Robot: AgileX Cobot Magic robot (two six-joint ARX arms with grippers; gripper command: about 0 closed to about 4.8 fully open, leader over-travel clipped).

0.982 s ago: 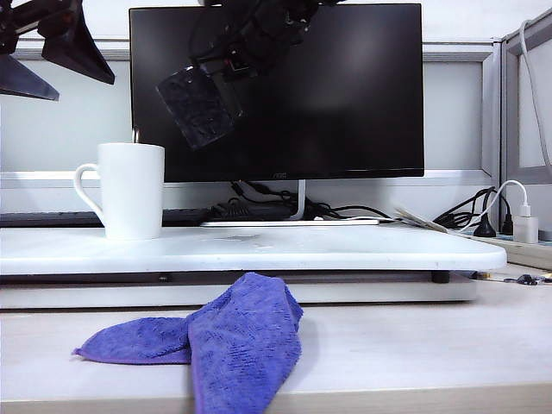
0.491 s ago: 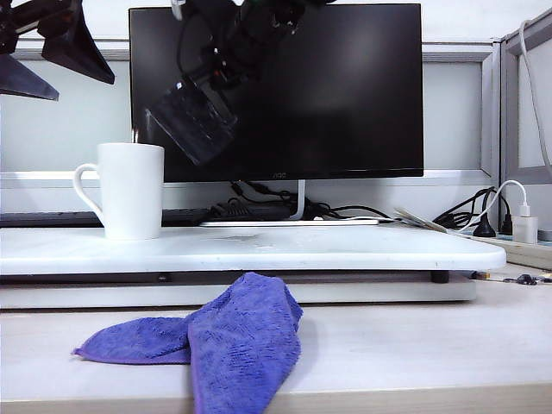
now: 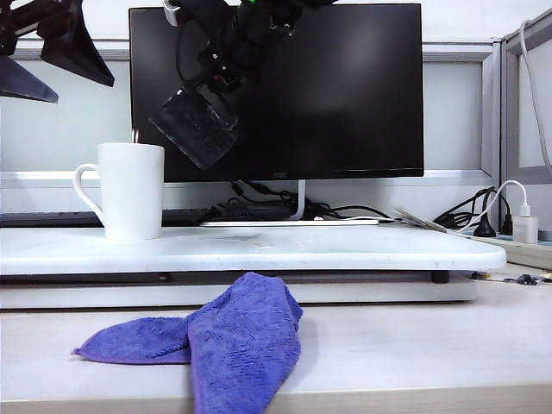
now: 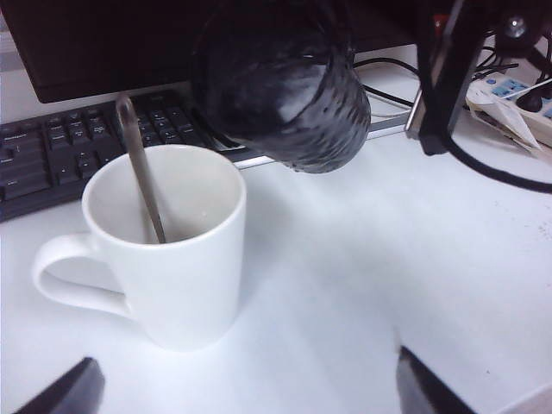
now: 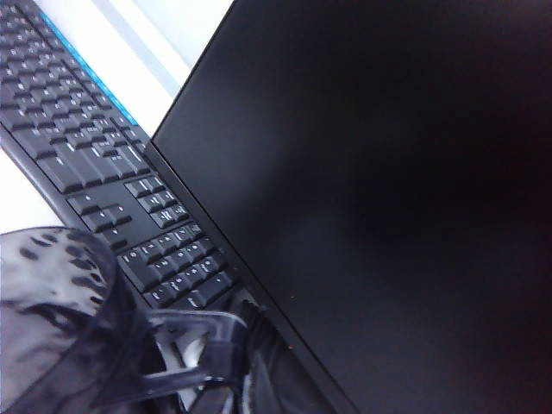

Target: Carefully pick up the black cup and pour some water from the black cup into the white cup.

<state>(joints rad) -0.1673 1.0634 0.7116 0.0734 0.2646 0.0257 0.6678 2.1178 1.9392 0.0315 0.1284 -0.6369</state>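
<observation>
- Black cup (image 3: 193, 129) hangs in mid-air, tipped over w/ its mouth pointing up-left, just above and to the right of the white cup (image 3: 131, 190); not touching it.
- Right gripper (image 3: 226, 73) is clamped tight on the black cup's handle; arm comes down from the top, in front of the monitor (image 3: 345, 95).
- Right wrist view: bumpy dark glass (image 5: 52, 319) close up, its clear handle sticking out from its wall; keyboard (image 5: 95, 155) and dark screen (image 5: 379, 190) behind.
- Left gripper (image 4: 246, 392) hovers wide apart, nothing in it, high at upper left of the room view; only its dark fingertips (image 4: 65, 392) show in its own cam.
- White cup stands upright on the white board (image 3: 345, 250), handle to the left, a metal spoon (image 4: 142, 177) leaning inside. Can't tell any water stream.
- Purple cloth (image 3: 224, 341) lies crumpled on the pale desk (image 3: 414, 345) in front of the board.
- Power strip w/ white charger (image 3: 524, 226) and cables at right; grey partition behind.
</observation>
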